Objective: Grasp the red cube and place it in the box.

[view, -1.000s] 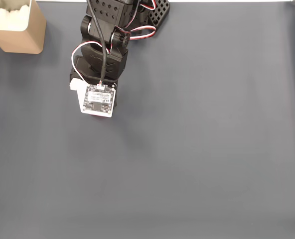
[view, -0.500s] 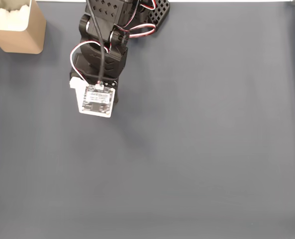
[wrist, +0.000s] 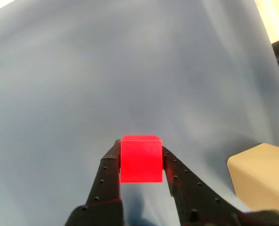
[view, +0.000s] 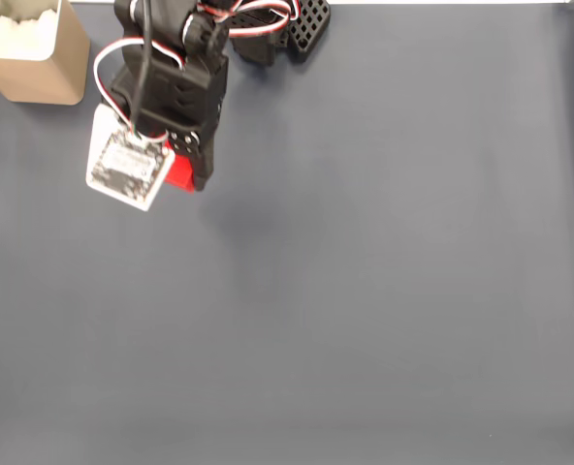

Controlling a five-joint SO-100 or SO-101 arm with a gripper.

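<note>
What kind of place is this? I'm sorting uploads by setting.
Probably a hobby or lab tabletop set up for robot practice: a plain dark grey mat covers the surface, with a tan box at its corner and the end effector holding a red cube.

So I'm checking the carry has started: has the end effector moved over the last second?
Yes. In the fixed view the end effector, gripping the red cube, has shifted up-left toward the box.

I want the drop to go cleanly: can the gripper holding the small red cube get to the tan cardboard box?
Probably yes: the gripper grips the red cube, with bare grey mat between it and the tan box.
</note>
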